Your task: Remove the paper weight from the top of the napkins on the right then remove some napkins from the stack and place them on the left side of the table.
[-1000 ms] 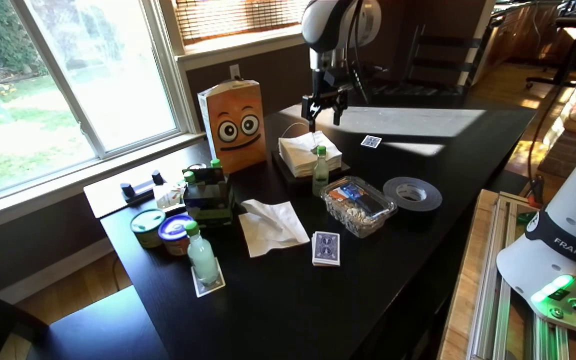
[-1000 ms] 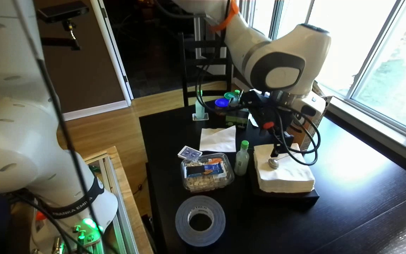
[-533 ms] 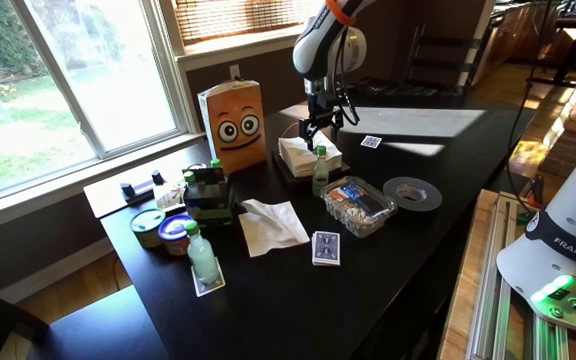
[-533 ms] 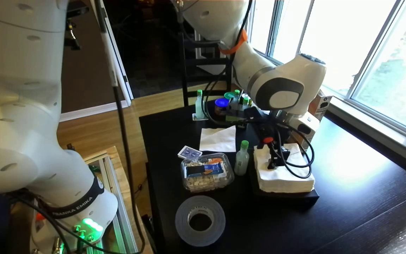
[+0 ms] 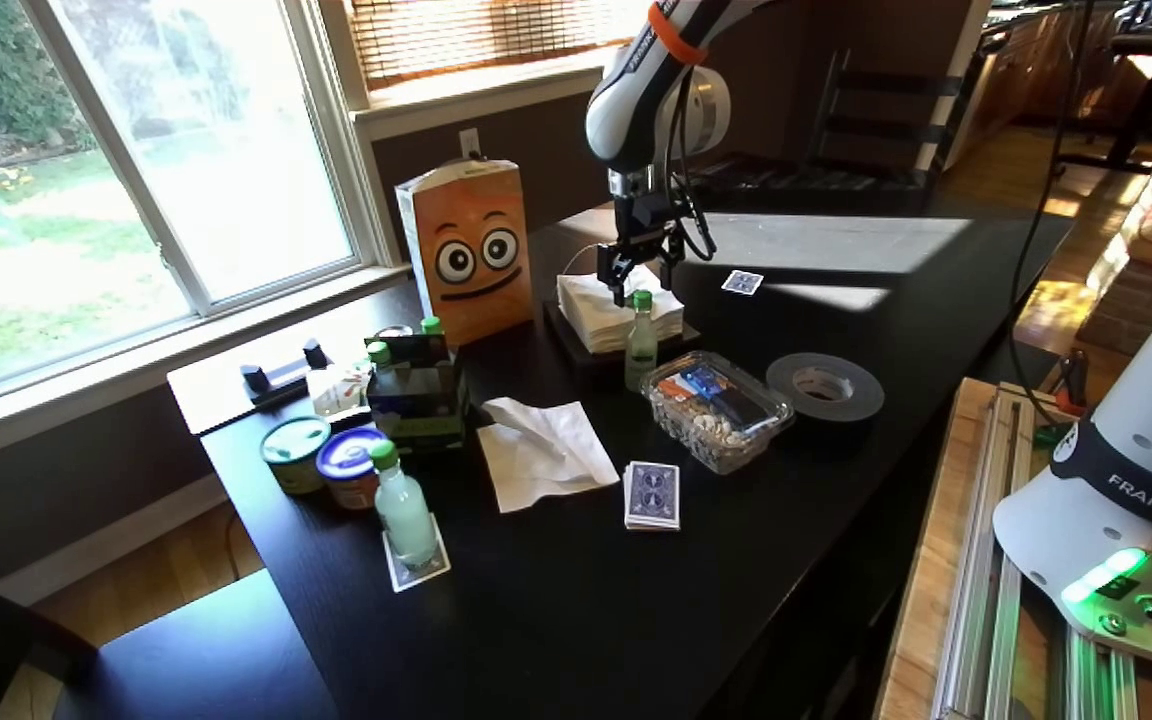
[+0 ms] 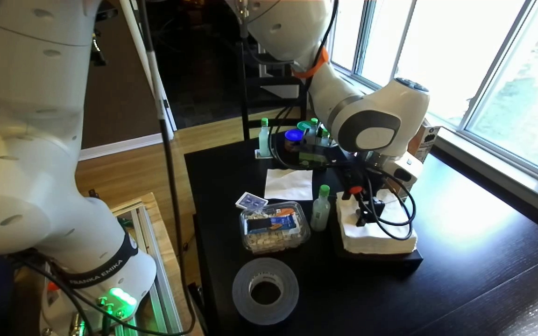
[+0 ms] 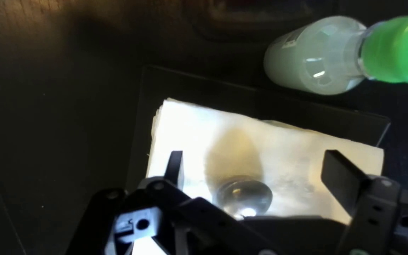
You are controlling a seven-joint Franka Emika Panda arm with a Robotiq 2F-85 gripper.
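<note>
Fingers [image 7: 344, 179] spread over napkins [image 7: 292, 159]. Paper weight [image 7: 244, 196] on top, between fingers, touching neither. Green-capped bottle [image 6: 320, 212] upright on desk [image 6: 343, 298], just alongside.

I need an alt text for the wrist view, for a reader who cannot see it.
The robot's open fingers frame a small, shiny, rounded paper weight lying on a stack of white napkins. The stack sits on a dark base on a dark table; a green-capped bottle shows at upper right.
</note>
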